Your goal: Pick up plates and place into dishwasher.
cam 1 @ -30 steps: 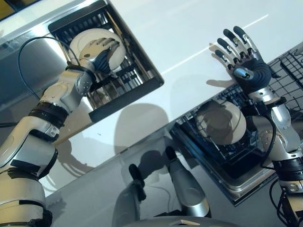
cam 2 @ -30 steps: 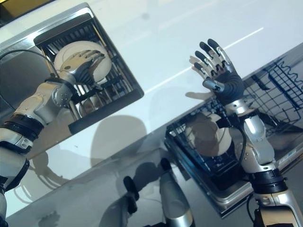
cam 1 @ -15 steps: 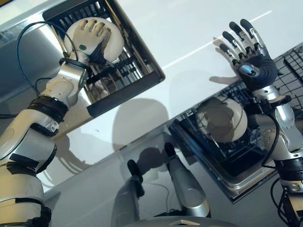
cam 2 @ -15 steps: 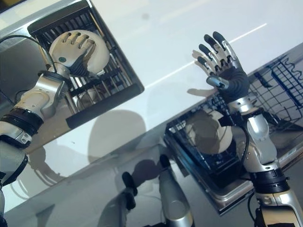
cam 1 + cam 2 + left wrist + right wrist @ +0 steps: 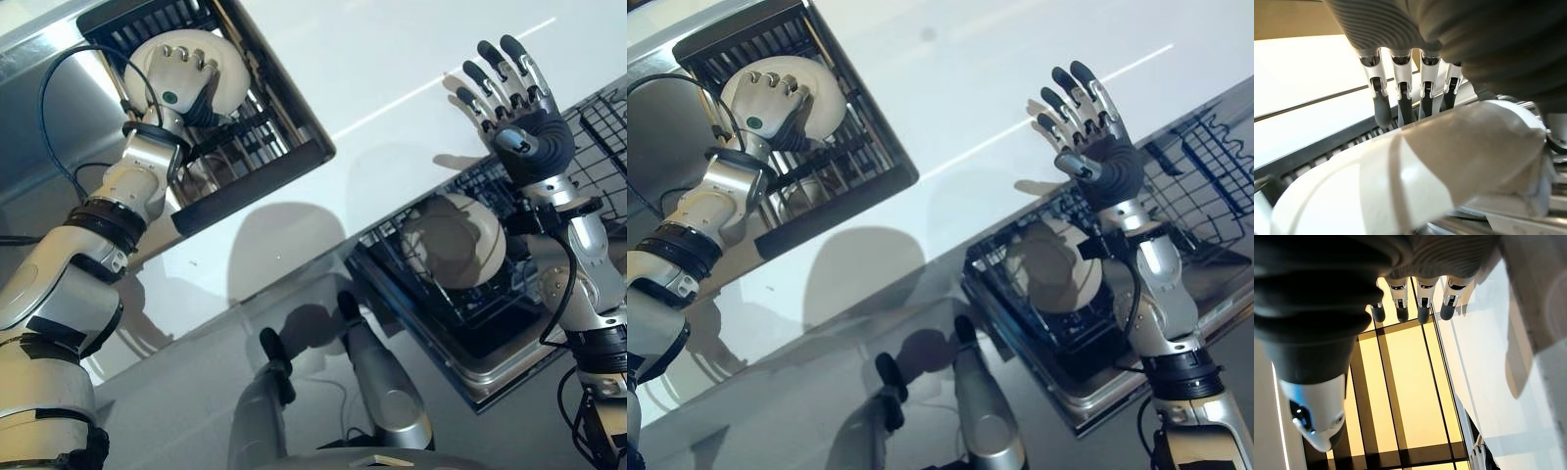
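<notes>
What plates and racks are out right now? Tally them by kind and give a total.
Plates: 2, one in the left rack under the left hand as plate, one plate in the right rack.
Racks: 2.
Total: 4.

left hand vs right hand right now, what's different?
The left hand has its fingers curled over the rim of a white plate in the dark rack; the right hand holds nothing. The left hand is down in the rack; the right hand is raised over the white counter, fingers straight and spread. Both have silver, dark-tipped fingers.
</notes>
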Controlling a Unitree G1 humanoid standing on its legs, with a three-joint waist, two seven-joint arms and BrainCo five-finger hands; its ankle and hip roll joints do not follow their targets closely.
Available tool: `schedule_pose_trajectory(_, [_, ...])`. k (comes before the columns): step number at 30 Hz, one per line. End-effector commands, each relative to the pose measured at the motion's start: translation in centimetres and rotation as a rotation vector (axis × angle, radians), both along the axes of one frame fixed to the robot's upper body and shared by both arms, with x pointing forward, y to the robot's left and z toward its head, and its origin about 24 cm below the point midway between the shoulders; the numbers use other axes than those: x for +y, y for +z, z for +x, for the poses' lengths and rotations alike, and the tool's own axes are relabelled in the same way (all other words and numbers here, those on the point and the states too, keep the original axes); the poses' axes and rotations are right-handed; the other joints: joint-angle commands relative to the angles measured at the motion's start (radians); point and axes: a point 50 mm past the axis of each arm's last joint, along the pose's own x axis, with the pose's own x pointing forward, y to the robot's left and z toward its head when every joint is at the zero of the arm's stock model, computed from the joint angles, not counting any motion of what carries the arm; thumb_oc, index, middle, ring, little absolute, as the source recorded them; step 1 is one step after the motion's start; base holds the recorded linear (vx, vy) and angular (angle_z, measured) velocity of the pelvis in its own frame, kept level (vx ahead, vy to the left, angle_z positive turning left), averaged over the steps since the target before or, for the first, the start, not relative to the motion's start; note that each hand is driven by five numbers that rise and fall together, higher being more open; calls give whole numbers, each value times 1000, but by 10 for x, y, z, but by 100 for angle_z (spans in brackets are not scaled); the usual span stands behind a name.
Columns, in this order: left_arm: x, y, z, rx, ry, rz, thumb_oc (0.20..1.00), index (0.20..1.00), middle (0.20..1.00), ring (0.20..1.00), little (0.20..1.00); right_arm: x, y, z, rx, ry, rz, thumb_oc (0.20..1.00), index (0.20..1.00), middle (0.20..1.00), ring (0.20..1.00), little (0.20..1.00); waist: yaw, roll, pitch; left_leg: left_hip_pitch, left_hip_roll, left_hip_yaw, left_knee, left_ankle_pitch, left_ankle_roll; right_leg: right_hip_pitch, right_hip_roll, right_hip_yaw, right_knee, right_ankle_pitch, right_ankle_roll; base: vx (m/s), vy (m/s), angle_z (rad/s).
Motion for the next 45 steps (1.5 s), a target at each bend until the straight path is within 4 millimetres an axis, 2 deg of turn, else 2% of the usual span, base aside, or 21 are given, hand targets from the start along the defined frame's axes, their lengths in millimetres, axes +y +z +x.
schedule_pose_trajectory(1, [47,15,-5,-22,222,-4,200,200,200,200,200,2,7,-2,-45,-2,53,1000,1000,1000,1000,1000,-12,-44,7,-67,16,-27,13,14,9,1,-24,-57,-36,15,8,0,0,0])
schedule_pose_trajectory(13, [43,28,-8,-112,174,10,200,200,200,200,200,0,4,-2,-41,-8,64,1000,1000,1000,1000,1000,-6,-48,3,-68,15,-32,19,9,11,8,-24,-57,-37,11,5,0,0,0])
schedule_pose_trajectory(20, [43,47,-15,-234,135,31,200,200,200,200,200,-1,0,-3,-34,-15,78,1000,1000,1000,1000,1000,2,-55,-1,-71,16,-36,30,4,12,7,-23,-57,-31,9,4,0,0,0])
schedule_pose_trajectory(25, [46,57,-19,-259,167,42,200,200,200,200,200,-3,-2,-4,-29,-12,82,1000,1000,1000,1000,1000,6,-48,-2,-72,14,-43,30,3,11,9,-23,-57,-30,7,4,0,0,0])
schedule_pose_trajectory(29, [46,59,-19,-278,177,56,200,200,200,200,200,-1,0,-4,-34,-12,88,1000,1000,1000,1000,1000,9,-54,0,-76,12,-46,28,5,13,7,-23,-59,-31,8,4,-6,-7,1])
schedule_pose_trajectory(30, [46,58,-19,-284,181,67,426,426,426,426,426,0,0,-4,-33,-15,91,1000,1000,1000,1000,1000,10,-56,-1,-76,13,-46,27,5,12,7,-22,-60,-32,7,4,-14,-25,4])
schedule_pose_trajectory(31, [46,58,-20,-289,187,82,896,896,896,896,896,0,0,-3,-32,-16,94,1000,1000,1000,1000,1000,11,-57,-1,-76,14,-46,27,5,12,8,-22,-61,-32,6,4,-5,-20,3])
schedule_pose_trajectory(32, [47,58,-19,-286,201,91,1000,1000,1000,1000,1000,0,-1,-3,-32,-18,95,1000,1000,1000,1000,1000,11,-59,-2,-76,14,-46,26,6,12,7,-21,-61,-33,7,3,0,0,0])
schedule_pose_trajectory(38, [56,53,-18,-222,325,181,1000,1000,1000,1000,1000,-1,-2,-2,-35,-15,107,1000,1000,1000,1000,1000,10,-75,-5,-78,19,-41,24,6,11,7,-21,-64,-40,13,5,-3,-5,0])
schedule_pose_trajectory(39, [58,52,-18,-208,345,178,959,959,959,959,959,0,-1,-2,-36,-16,109,1000,1000,1000,1000,1000,10,-77,-5,-79,19,-40,25,6,11,6,-21,-64,-39,13,5,0,0,0])
schedule_pose_trajectory(40, [60,51,-18,-202,364,177,200,200,200,200,200,0,-1,-2,-36,-15,111,1000,1000,1000,1000,1000,10,-80,-4,-78,20,-40,23,7,11,6,-21,-64,-40,15,6,0,0,0])
schedule_pose_trajectory(45, [66,60,-21,-267,411,180,200,200,200,200,200,0,1,-2,-38,-11,118,1000,1000,1000,1000,1000,5,-92,-6,-80,23,-33,20,10,11,-1,-18,-61,-41,18,6,0,0,0])
